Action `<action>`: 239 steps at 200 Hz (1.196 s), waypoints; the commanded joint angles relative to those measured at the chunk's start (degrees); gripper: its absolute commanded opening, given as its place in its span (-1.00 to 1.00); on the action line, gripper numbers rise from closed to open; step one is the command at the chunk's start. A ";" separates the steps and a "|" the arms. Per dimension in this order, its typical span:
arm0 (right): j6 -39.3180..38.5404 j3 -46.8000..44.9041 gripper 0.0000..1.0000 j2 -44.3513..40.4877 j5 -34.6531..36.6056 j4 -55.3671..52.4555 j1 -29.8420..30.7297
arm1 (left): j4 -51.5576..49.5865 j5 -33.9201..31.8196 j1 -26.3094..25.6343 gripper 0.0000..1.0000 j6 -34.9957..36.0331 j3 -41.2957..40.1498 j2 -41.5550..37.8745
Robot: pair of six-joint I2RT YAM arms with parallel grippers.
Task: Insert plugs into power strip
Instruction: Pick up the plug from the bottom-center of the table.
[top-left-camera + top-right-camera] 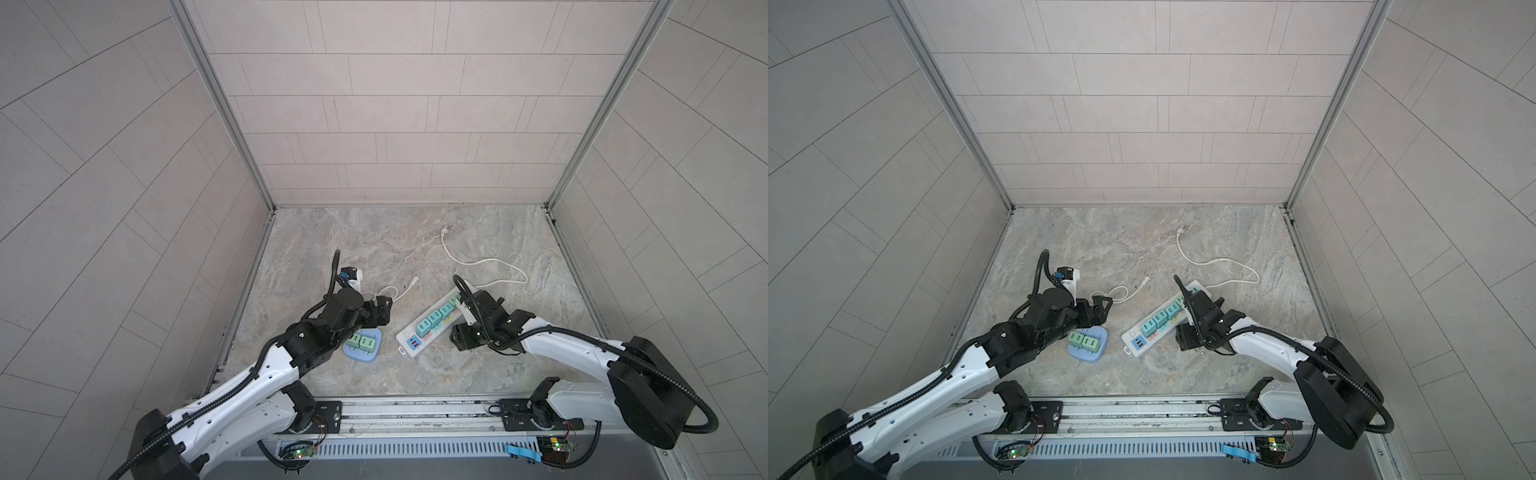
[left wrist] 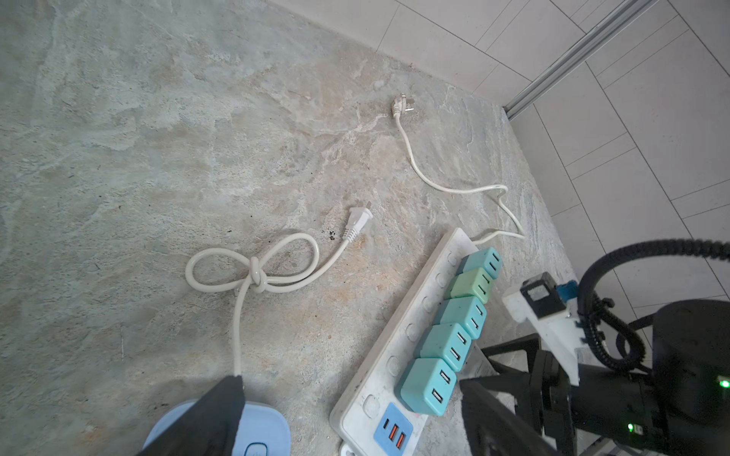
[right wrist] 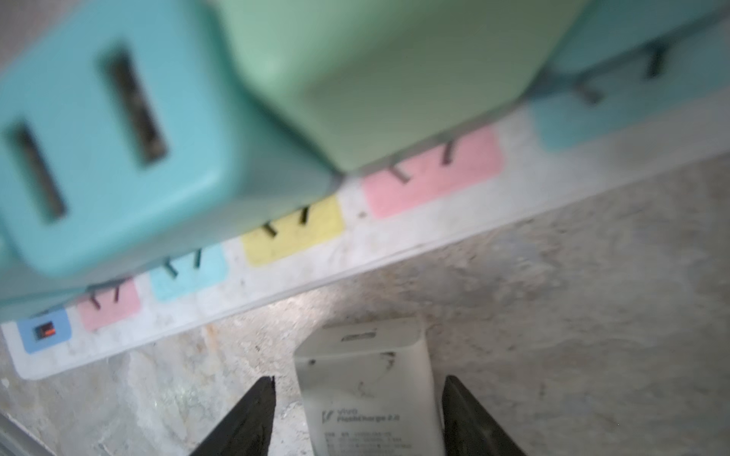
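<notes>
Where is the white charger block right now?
In the right wrist view, the white charger block is between the right gripper's open jaws, just beside the power strip.

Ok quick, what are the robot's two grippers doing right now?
Left gripper: open, holding nothing.
Right gripper: open around the white charger, not squeezing it; a gap shows on one side.

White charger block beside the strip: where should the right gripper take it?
Pinch its long narrow sides from the end away from the power strip: the white charger block lies flat, printed face up, between the right gripper's open jaws.
</notes>
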 commanded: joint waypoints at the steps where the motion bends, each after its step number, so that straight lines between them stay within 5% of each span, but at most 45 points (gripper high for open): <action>1: 2.83 1.58 0.35 0.43 5.34 -5.88 5.24 | 1.15 -2.80 -1.18 0.85 0.81 2.44 0.00; 46: 6.46 1.95 0.19 1.07 17.02 -6.12 10.48 | 0.59 -3.27 -1.67 0.85 -0.05 3.16 -0.07; 109: 6.97 2.46 0.11 5.56 20.92 -1.86 11.95 | -2.45 -4.20 -1.51 0.85 -0.31 4.69 -1.44; 142: 7.37 0.77 -0.54 -0.11 22.01 -3.04 12.48 | -7.92 -3.35 -1.51 0.85 -0.40 7.79 -0.58; 171: 6.03 -0.26 -0.75 -14.52 26.97 -6.99 14.18 | -8.42 0.47 -1.42 0.85 0.00 9.77 -0.57; 199: -1.17 -3.00 -1.00 -30.74 30.52 -1.25 17.81 | -4.79 9.96 -1.48 0.82 5.10 11.74 -0.23; 239: -15.28 -7.71 -1.00 -40.91 29.48 15.35 20.42 | -0.30 31.14 -1.54 0.72 6.54 17.31 4.00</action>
